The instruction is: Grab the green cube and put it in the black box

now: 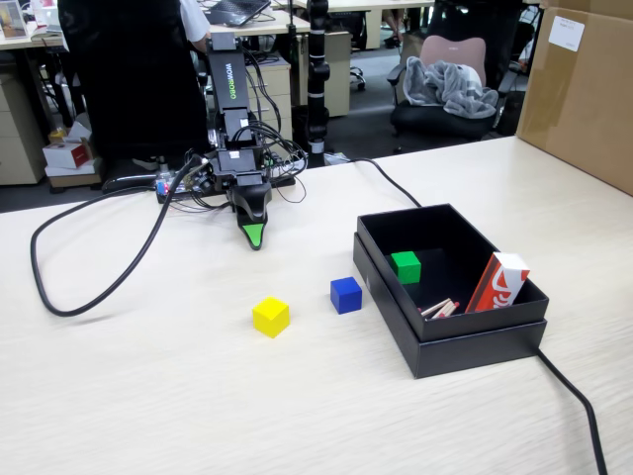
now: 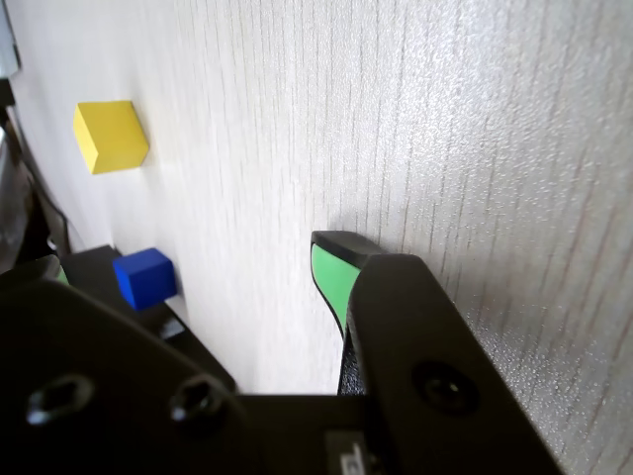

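Black box [image 1: 465, 346] holds green cube [image 1: 406, 266]; end effector [image 1: 255, 237] (jaws together) rests over table, empty.

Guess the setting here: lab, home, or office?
Most likely an open office. In the fixed view, a swivel chair draped with a grey blanket stands behind the pale wood-grain table, desks with drawer units line the back, and a brown carton sits at right.

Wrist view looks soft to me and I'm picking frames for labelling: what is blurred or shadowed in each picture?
Wrist view: the near black end effector body is out of focus, while the yellow cube and table grain stay sharp. Fixed view: even office light, soft shadows beside the blue cube, dark interior of the black box.
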